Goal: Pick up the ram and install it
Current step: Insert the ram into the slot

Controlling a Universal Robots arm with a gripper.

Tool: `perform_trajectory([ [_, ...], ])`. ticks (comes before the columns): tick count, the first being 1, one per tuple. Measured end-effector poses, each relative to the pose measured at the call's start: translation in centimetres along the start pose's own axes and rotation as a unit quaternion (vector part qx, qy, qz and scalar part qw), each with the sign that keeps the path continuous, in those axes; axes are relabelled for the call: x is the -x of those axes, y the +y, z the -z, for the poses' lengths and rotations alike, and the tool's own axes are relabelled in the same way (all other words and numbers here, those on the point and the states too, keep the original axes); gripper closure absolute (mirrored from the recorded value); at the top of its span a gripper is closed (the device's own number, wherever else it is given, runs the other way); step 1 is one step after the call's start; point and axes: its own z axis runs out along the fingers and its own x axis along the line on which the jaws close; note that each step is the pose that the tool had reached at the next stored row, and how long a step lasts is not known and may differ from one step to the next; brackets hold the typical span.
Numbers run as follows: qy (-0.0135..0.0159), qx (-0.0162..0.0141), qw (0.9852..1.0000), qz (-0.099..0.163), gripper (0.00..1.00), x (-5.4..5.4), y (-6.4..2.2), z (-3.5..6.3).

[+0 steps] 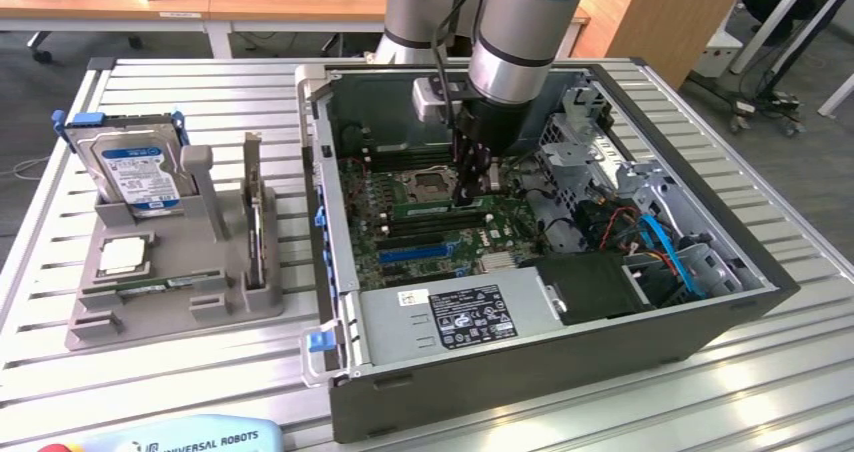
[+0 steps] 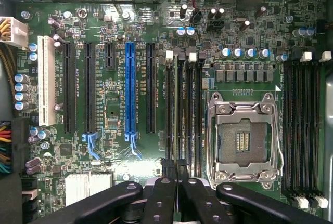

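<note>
Judged to be at the install step, with the ram grasped. Pinched narrow with the ram's thin edge visible between the fingers, low inside the computer case over the memory slots. Closed on the ram, held over the memory slots inside the computer case. Long axis roughly along the case's near wall. Held by closed fingers set across the narrow width.
</note>
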Motion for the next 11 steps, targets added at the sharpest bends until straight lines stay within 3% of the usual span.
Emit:
perform_trajectory([
  [11,-0.0014,0.0001,1.0000,0.001,0.89,0.00,0.00,-0.02],
])
